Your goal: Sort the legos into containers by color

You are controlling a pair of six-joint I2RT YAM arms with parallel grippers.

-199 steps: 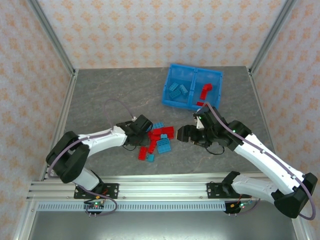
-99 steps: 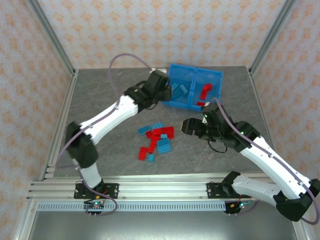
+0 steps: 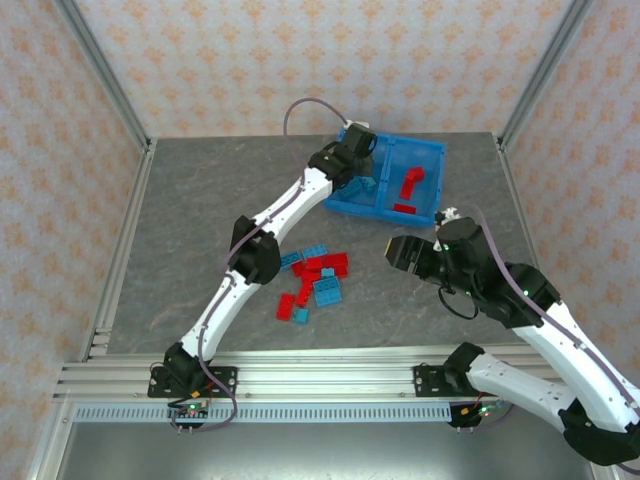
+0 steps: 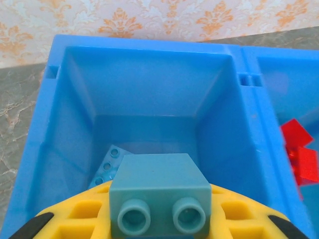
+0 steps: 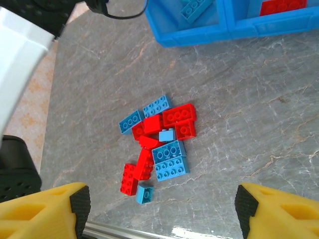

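I'm pinching a light blue brick [image 4: 159, 186] in my left gripper [image 3: 353, 152] above the bin's [image 4: 144, 45] left compartment [image 4: 149, 104]. Next I need to release it. My right gripper [image 3: 400, 249] hangs spread.

The white left arm [image 3: 290, 205] is stretched far forward and to the right. The left gripper [image 3: 357, 150] is closed on a small light-blue studded plastic brick [image 4: 159, 199], clamped between yellow fingers [image 4: 75, 216]. The white right arm [image 3: 570, 350] is bent, with its wrist pointed leftward. The right gripper [image 3: 398, 250] is held with its fingers spread wide and nothing between them.
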